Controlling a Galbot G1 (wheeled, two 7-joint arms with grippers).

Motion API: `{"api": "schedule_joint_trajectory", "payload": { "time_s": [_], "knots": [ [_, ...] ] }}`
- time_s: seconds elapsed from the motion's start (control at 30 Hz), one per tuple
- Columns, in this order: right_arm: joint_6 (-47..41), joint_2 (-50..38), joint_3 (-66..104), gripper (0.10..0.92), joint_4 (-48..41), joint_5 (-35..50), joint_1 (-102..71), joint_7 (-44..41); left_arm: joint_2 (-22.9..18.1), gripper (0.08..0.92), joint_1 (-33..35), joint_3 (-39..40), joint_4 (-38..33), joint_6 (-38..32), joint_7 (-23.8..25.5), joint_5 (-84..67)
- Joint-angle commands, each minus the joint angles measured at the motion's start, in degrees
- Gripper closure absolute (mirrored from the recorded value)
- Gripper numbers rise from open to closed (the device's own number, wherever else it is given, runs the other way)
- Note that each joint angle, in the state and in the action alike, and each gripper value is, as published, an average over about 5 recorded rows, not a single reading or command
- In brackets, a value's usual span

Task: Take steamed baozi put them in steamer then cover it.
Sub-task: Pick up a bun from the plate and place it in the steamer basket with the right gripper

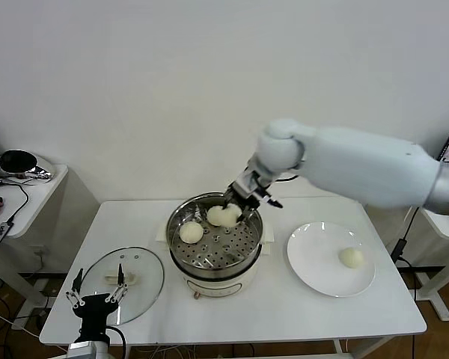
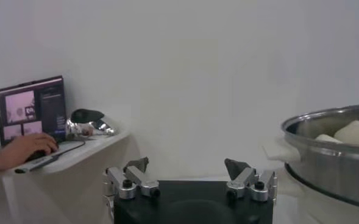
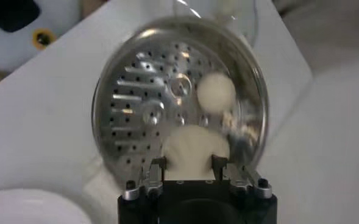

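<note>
I take the steamer [image 1: 215,247] as my landmark on the tabletop [image 1: 284,314]. The cover [image 1: 123,284] lies flat to its left, just ahead of my idle left end effector [image 1: 96,296], whose fingers are spread and empty. My right end effector [image 1: 243,203] hangs over the steamer's far rim, clenched around a baozi [image 3: 193,149] directly above the perforated tray; another baozi [image 1: 191,232] sits on the tray's left side. The last baozi [image 1: 352,257] waits on the plate [image 1: 314,262] to the steamer's right, nearest my right arm.
</note>
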Motion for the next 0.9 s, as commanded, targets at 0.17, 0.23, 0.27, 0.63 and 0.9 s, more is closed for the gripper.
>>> {"api": "schedule_joint_trajectory", "payload": {
  "time_s": [0.17,0.23,0.27,0.63,0.9],
  "knots": [
    [14.07,6.69,-2.85,0.525,0.05,-12.97,-3.28,1.58,-0.49,0.177,0.04,-0.06,-0.68,0.04,0.00,0.08],
    [15.20,6.77,-2.67,0.525,-0.43,-15.02,-4.54,2.10,-0.61,0.177,0.03,-0.04,-0.62,0.01,0.01,0.07],
    [15.64,6.82,-2.47,0.524,-0.76,-16.06,-5.18,2.36,-0.65,0.177,0.02,-0.03,-0.59,-0.02,0.01,0.07],
    [18.48,8.56,-0.22,0.501,-5.15,-21.38,-9.77,3.59,-0.84,0.177,-0.21,0.02,0.01,-0.25,0.03,0.01],
    [19.14,8.91,-0.38,0.468,-5.29,-21.69,-10.42,3.60,-0.99,0.177,-0.33,-0.06,0.47,-0.44,0.02,-0.12]
  ]
}}
